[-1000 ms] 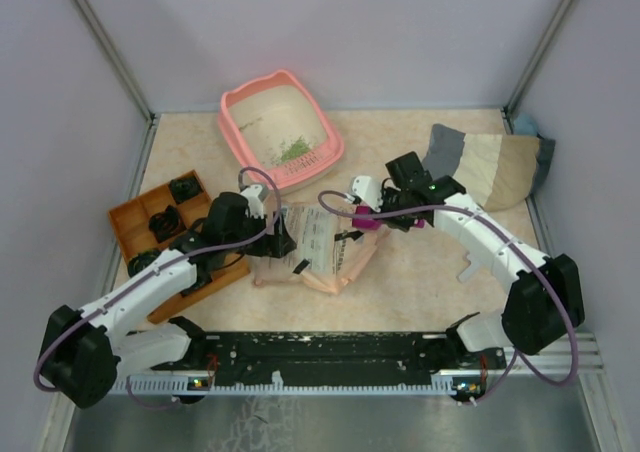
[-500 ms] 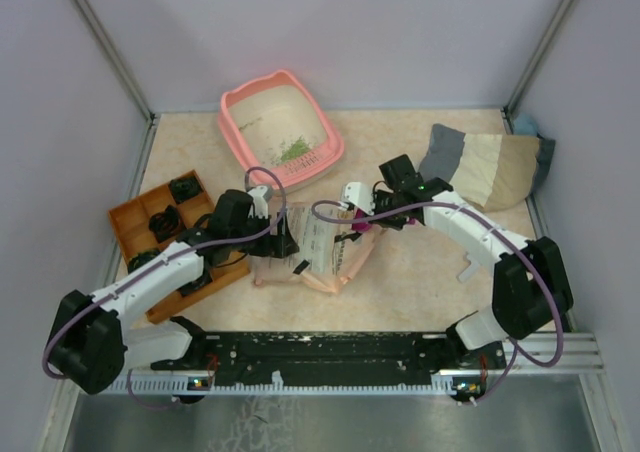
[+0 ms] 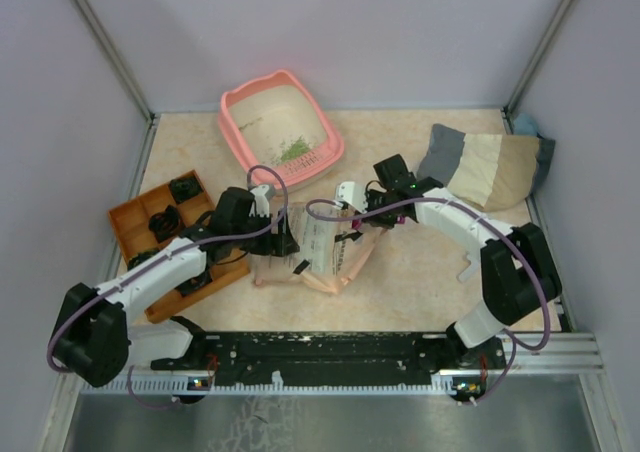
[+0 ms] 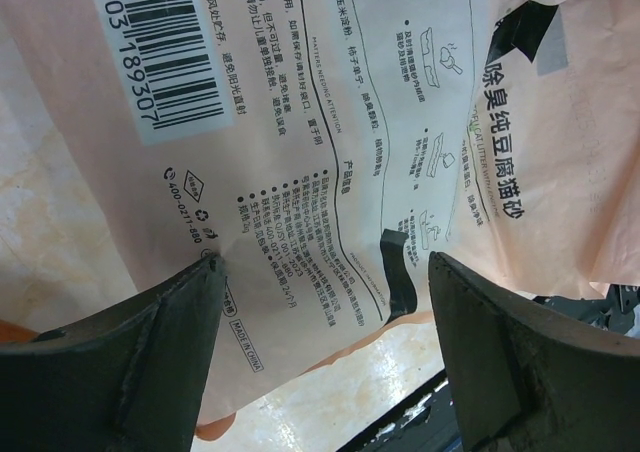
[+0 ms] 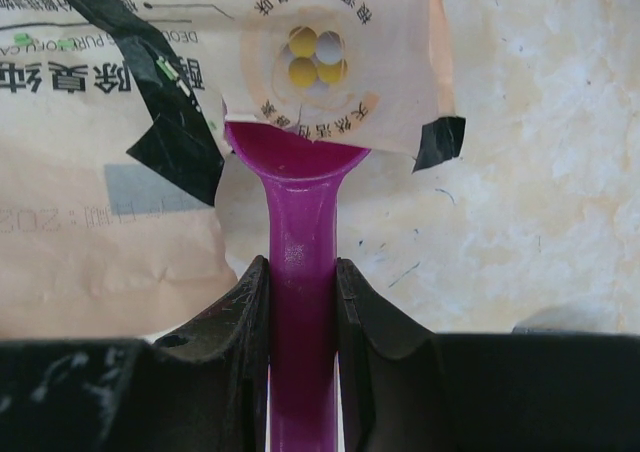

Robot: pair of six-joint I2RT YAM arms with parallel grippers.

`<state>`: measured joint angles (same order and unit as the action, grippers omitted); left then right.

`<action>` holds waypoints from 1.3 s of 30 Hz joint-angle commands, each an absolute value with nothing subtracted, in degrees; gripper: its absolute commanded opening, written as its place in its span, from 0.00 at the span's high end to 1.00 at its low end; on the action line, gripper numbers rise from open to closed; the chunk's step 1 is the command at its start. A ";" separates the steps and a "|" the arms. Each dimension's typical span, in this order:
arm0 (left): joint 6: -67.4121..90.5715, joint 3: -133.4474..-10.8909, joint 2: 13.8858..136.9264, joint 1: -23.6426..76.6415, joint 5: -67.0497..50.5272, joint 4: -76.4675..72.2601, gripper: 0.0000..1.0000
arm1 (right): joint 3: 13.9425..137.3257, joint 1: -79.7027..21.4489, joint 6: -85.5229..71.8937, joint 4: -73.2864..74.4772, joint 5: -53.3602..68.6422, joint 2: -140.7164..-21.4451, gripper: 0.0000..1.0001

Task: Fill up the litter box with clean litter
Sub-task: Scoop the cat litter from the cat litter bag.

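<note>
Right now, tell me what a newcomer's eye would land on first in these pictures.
The salmon-pink litter box at the back stands out, holding only a small patch of green litter. In front of it a beige printed bag lies flat: the right gripper is shut on a magenta scoop, its bowl partly hidden by the bag's edge, and the left gripper hangs open over the bag.

Premises: a robotics test cell of laboratory type. Evidence: plain lilac-grey panel walls point(image 3: 350, 32) and bare metal corner posts point(image 3: 105, 42) enclose a small marble-patterned worktop point(image 3: 420, 272). A left arm point(image 3: 150, 272) and a right arm point(image 3: 465, 222) are mounted on a black rail point(image 3: 330, 352) at its near edge, with exposed purple cabling point(image 3: 263, 168).
</note>
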<state>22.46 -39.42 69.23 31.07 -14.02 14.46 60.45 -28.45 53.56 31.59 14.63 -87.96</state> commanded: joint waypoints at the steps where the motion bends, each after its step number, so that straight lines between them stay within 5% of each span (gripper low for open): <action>1: 22.53 -41.03 70.50 30.85 -16.76 13.15 0.14 | 63.22 -30.10 53.78 29.11 18.84 -89.81 1.00; 39: 23.14 -38.70 69.57 30.87 -14.28 11.96 0.22 | 54.25 -18.71 43.03 21.86 33.49 -81.85 1.00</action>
